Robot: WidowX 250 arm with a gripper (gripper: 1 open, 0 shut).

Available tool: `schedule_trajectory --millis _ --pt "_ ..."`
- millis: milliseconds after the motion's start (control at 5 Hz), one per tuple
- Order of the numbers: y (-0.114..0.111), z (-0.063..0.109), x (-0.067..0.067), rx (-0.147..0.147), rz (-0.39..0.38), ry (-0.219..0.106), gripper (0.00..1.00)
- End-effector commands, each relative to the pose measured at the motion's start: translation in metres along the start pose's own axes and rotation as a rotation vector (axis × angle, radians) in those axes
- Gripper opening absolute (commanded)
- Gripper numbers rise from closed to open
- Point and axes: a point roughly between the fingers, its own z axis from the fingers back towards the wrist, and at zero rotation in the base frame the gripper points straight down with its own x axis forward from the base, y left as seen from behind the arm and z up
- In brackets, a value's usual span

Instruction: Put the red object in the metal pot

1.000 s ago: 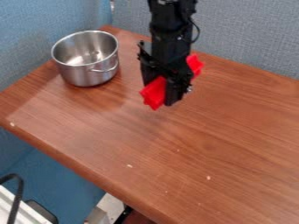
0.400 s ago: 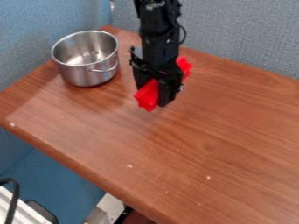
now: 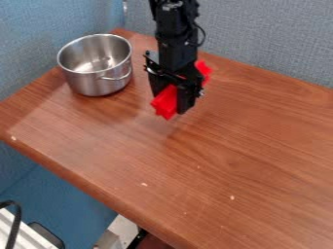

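Note:
The red object (image 3: pixel 164 103) is a bright red bar, tilted, with its lower end sticking out left of the black fingers and its upper end showing to their right. My gripper (image 3: pixel 177 93) is shut on its middle and holds it just above the wooden table (image 3: pixel 196 175). The metal pot (image 3: pixel 96 64) stands empty at the table's back left, a short way left of the gripper.
A blue wall runs behind the table on the left and at the back. The table's front edge slants from the left corner down to the bottom middle, with floor and a cable below it.
The gripper has carried the red object a little to the left, toward the pot; most of that shift came early in the second. The pot has stayed put.

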Motion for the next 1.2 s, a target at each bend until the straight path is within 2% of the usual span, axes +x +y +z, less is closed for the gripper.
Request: schedule_trajectory --millis 0,200,400,600,800,1000 --pt "0.029 0.022 -0.003 0.028 0.089 -0.061 0.0" --pt "0.055 0.028 -0.02 0.02 0.132 -0.046 0.0" --pt "0.04 0.031 -0.015 0.051 0.087 -0.046 0.0" --pt "0.022 0.037 0.002 0.073 0.063 -0.038 0.0" --pt "0.006 0.054 0.01 0.119 -0.004 -0.012 0.0" --pt "-0.013 0.073 0.011 0.16 -0.015 0.0 0.0"
